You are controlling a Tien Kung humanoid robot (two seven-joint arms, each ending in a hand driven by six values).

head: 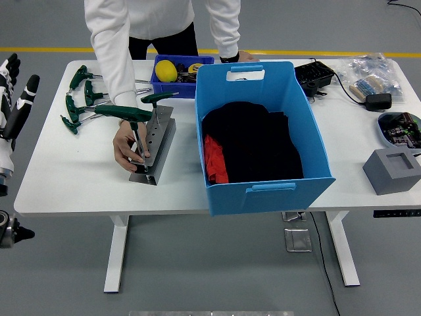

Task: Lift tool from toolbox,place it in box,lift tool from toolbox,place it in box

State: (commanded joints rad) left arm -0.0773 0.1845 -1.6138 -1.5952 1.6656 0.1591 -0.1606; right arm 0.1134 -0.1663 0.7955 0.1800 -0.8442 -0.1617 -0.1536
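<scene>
Toolbox [152, 145], metal rack near table's front-left, carried two green T-handle tools [125, 113]; person's hand [126, 146] steadied it. Blue box [263, 187] beside held black and red cloth. Left hand [14, 99] hung off table's left edge, fingers spread, empty.

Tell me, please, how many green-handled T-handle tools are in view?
6: four loose green-handled tools at the table's far left, two standing in the metal rack: one beside the person's hand, one behind.
</scene>
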